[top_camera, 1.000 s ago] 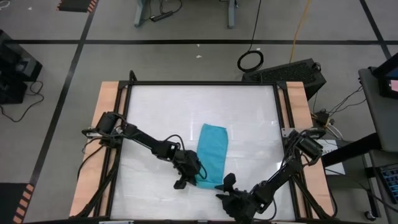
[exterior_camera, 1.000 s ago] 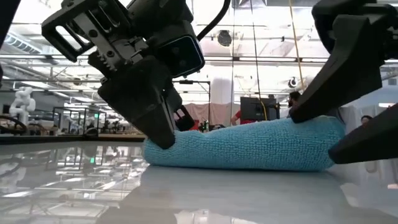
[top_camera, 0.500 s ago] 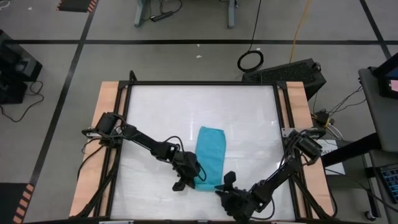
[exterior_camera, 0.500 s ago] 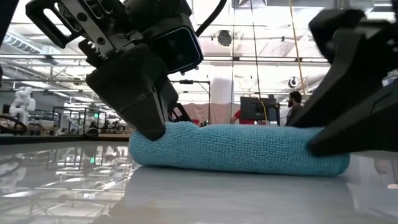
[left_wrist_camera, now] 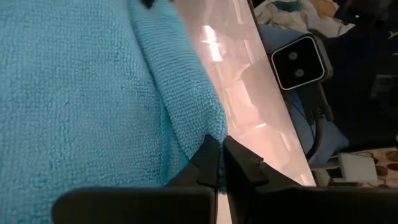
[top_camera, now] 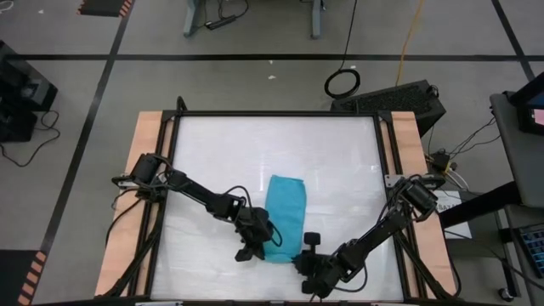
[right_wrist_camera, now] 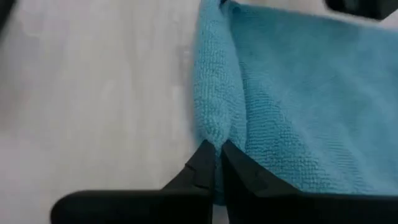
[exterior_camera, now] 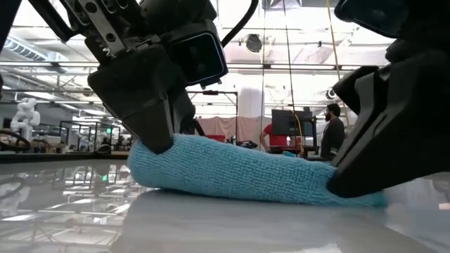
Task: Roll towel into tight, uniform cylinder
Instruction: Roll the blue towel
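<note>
Towel (top_camera: 286,217) first: a small turquoise terry cloth, lying on the white tabletop (top_camera: 255,153) toward its near edge, its near end already doubled over into a low fold; soft, light and limp by the look of it, likely to sag and slide on that glossy surface rather than hold a shape. The left gripper (left_wrist_camera: 216,163) has its jaws pressed together on one near corner of the fold, cloth pinched between the tips; the right gripper (right_wrist_camera: 217,163) pinches the other near corner the same way, so the fold spans from one pair of jaws to the other. Corners look the right hold to me; even pull on both should keep the roll straight.
</note>
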`<action>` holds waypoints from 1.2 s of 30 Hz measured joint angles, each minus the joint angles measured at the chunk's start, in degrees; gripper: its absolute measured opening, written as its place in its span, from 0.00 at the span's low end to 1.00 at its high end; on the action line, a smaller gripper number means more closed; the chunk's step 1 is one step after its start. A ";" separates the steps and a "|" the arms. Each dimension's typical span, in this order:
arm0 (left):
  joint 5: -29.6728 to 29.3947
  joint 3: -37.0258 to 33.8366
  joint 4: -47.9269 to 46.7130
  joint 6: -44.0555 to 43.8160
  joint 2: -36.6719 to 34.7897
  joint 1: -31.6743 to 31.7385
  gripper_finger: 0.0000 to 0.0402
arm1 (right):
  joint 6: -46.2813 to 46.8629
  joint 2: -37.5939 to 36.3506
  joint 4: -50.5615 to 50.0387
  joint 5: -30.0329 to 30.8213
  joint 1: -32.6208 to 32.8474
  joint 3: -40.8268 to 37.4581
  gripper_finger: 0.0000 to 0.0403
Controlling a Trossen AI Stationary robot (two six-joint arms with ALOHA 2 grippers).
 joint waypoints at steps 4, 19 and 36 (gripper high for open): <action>0.02 0.02 -0.90 -1.18 -0.02 -0.08 0.04 | 4.12 -0.94 1.95 -7.36 -0.64 -0.01 0.01; -1.88 0.15 -2.23 -7.99 -0.04 -0.30 0.04 | 13.91 -3.96 5.36 -22.43 -5.01 -2.81 0.00; -10.29 -0.02 -0.86 -2.92 -0.04 -0.28 0.26 | 17.84 -3.96 22.78 -8.66 -1.66 -11.98 0.00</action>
